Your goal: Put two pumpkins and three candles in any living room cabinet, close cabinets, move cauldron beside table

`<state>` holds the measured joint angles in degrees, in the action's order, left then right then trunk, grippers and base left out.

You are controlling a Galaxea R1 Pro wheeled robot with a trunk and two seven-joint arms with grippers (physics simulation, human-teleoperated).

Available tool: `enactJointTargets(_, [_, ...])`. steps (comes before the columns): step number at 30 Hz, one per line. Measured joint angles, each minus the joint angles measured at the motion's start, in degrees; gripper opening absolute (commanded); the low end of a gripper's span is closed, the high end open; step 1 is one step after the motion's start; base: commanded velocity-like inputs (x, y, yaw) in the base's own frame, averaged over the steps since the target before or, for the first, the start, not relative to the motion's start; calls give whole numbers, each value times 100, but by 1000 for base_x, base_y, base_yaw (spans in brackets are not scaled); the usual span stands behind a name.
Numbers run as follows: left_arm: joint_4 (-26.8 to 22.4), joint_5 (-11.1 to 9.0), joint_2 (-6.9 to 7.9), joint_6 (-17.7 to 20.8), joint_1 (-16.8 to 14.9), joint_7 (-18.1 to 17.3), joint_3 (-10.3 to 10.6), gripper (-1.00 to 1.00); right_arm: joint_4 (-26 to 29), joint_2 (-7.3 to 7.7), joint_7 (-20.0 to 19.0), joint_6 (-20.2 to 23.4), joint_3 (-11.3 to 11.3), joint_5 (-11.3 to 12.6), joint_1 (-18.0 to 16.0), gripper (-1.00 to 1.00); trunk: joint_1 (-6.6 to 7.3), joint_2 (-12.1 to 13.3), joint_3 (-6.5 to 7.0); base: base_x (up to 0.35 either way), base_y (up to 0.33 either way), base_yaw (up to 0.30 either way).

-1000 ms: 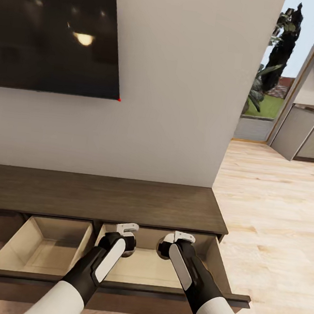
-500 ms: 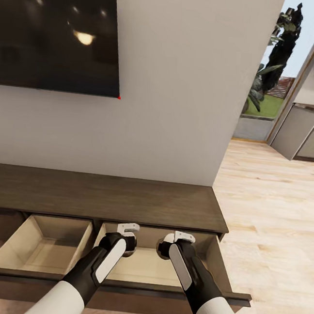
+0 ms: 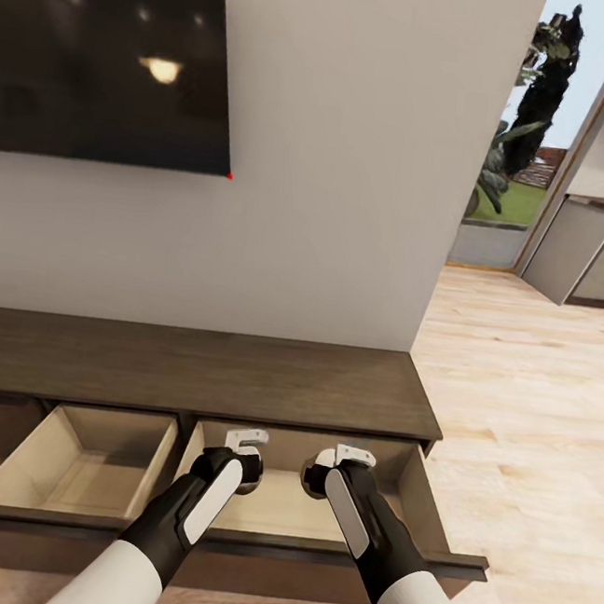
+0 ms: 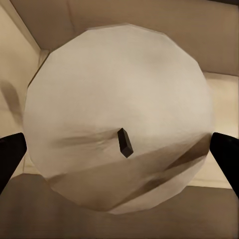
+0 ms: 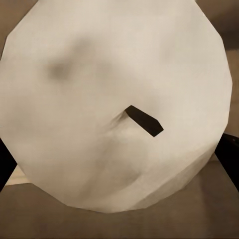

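1. In the head view the dark brown cabinet (image 3: 191,369) stands against the grey wall (image 3: 356,158), and two of its drawers are pulled open, showing pale beige insides.
2. Both arms reach down over the right open drawer (image 3: 429,504); the left open drawer (image 3: 86,465) lies at 9 o'clock from it.
3. The left gripper (image 4: 119,144) has its fingers (image 4: 11,154) spread wide around a candle (image 4: 119,89), whose pale round top and dark wick face the wrist camera, above the drawer floor.
4. The right gripper (image 5: 119,149) likewise clamps a second candle (image 5: 99,74) between its fingers (image 5: 230,157).
5. A black TV screen (image 3: 106,45) hangs at 11 o'clock from the cabinet.
6. The wooden floor (image 3: 536,385) runs off at 2 o'clock toward grey kitchen units (image 3: 597,261).
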<state>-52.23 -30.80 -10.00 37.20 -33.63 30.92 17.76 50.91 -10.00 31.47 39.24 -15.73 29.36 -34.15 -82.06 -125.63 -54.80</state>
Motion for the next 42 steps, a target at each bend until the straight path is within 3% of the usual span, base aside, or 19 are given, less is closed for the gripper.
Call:
enactJointTargets(12, [0, 1, 0, 0, 0, 0, 0, -100, 24, 0, 0, -1, -14, -5, 0, -100, -264, -481, -215, 0, 0, 0])
enactJointTargets(14, [0, 2, 0, 0, 0, 0, 0, -100, 21, 0, -6, -57, -133, 14, 0, -100, -308, -562, -251, 0, 0, 0])
enactJointTargets(17, [0, 2, 0, 0, 0, -1, 1, -100, 6, 0, -6, -289, -523, 47, 0, -100, -373, -682, -305, 0, 0, 0])
enactJointTargets(23, [0, 8, 0, 0, 1, 0, 0, -100, 3, 0, -6, -353, -670, 66, 0, -100, -505, -922, -413, 0, 0, 0])
enactJointTargets(42, [-18, 6, 0, 2, -1, -2, 1, -100, -8, 0, 5, -322, -679, 70, 0, -100, -506, -924, -413, 5, 0, 0])
